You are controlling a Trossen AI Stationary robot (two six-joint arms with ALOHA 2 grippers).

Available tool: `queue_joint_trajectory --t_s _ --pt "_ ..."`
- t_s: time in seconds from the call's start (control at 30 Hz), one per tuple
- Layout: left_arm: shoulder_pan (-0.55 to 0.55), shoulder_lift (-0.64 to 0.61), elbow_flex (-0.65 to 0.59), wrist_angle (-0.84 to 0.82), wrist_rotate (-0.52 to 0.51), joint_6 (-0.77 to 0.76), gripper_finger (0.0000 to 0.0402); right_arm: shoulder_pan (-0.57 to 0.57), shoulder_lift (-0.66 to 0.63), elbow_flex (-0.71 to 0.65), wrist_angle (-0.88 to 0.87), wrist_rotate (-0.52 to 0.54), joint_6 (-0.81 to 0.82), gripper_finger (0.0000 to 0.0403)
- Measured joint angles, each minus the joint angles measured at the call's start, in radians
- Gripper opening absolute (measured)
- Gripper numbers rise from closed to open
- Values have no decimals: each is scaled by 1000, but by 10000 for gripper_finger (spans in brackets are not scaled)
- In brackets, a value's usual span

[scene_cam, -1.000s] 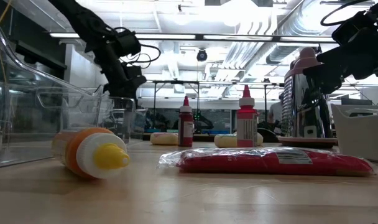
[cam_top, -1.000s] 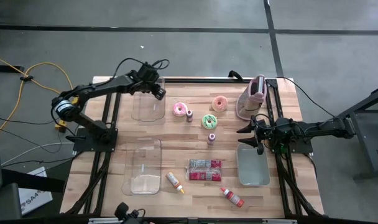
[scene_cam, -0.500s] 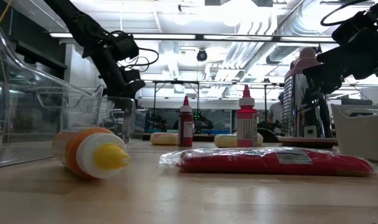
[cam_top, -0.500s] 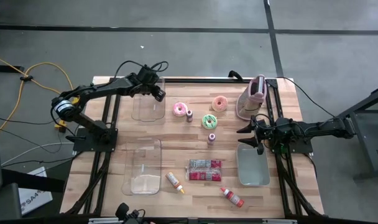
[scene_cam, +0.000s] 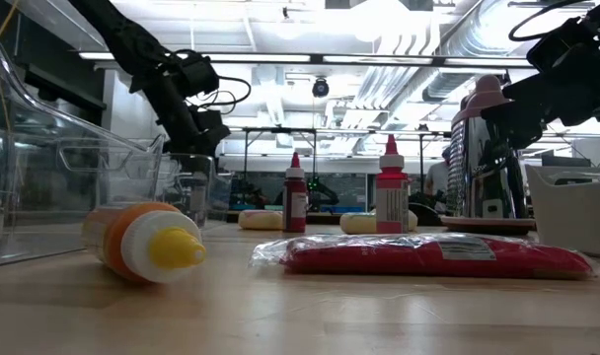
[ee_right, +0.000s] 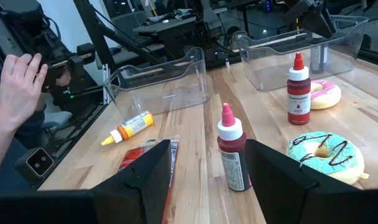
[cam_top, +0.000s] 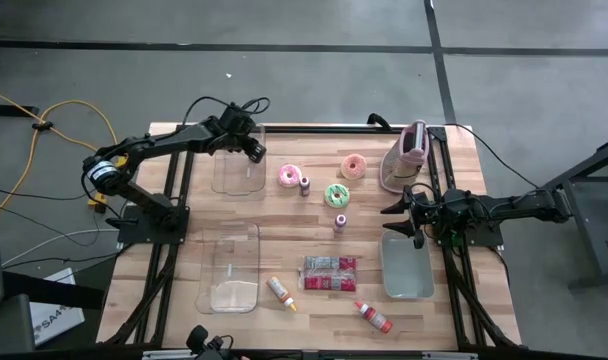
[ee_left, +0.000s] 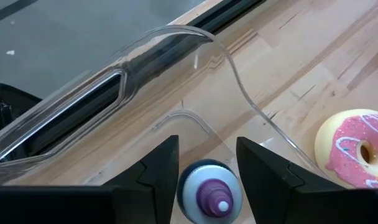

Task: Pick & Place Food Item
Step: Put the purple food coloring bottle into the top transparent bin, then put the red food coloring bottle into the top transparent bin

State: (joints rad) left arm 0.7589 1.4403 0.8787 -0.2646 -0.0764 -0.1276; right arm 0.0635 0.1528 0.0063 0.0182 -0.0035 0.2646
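Between left pincer [ee_left: 207, 171] fingers, purple-capped bottle [ee_left: 209, 194] upright.

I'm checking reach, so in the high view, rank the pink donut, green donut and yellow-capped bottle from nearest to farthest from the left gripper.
From the left gripper:
1. Pink donut, just right of the far clear bin.
2. Green donut, mid-table.
3. Yellow-capped bottle, lying near the front edge.

the purple-capped bottle [ee_left: 209, 198] is cut off by the frame edge and flanked by dark fingers [ee_left: 153, 171].

left gripper [cam_top: 255, 150] over the far clear bin [cam_top: 236, 160], three donuts mid-table, right gripper [cam_top: 396, 210] by the grey tray [cam_top: 406, 266]
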Motion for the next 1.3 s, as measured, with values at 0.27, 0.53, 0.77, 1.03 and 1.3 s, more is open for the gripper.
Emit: queue_joint_trajectory --t_s 0.27,0.53,0.77,1.03,1.3 --pt "0 0 0 0 0 3 156 0 0 0 0 0 0 193" --pt "4 -73 0 -1 -5 39 156 0 0 0 0 0 0 193" --pt "13 -176 0 -18 -8 74 156 0 0 0 0 0 0 193" --pt "1 -189 0 -46 -1 76 157 0 0 0 0 0 0 193" --pt "-38 -190 0 -33 149 122 157 0 0 0 0 0 0 193"
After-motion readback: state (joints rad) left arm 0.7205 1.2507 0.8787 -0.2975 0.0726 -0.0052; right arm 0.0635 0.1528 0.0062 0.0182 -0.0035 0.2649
